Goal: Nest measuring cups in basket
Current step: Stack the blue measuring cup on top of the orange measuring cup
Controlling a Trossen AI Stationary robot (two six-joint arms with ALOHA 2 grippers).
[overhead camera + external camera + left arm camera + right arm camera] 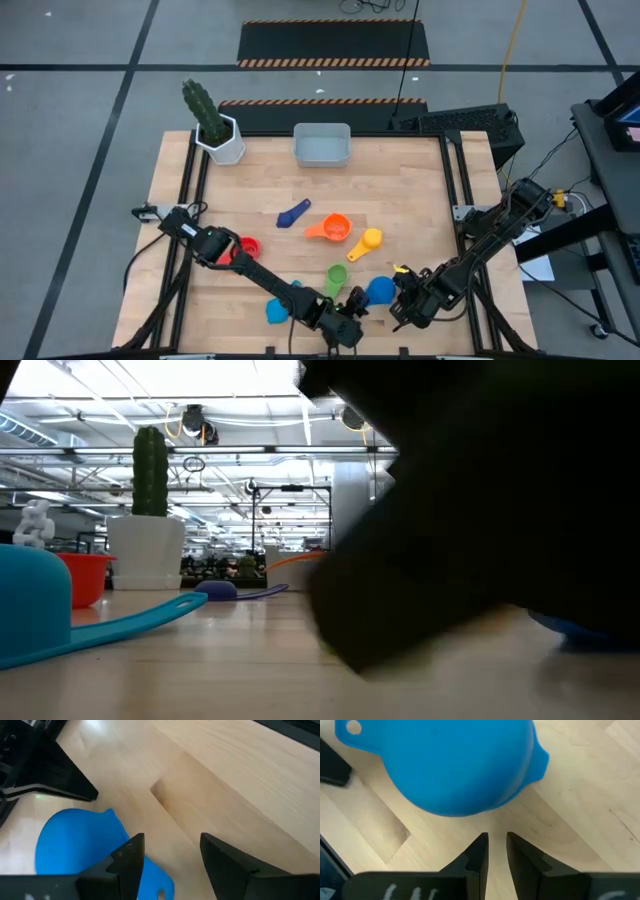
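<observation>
No legible text, labels, brands or numbers in any view; white marks on gripper bodies in wrist views cut off, unreadable
</observation>
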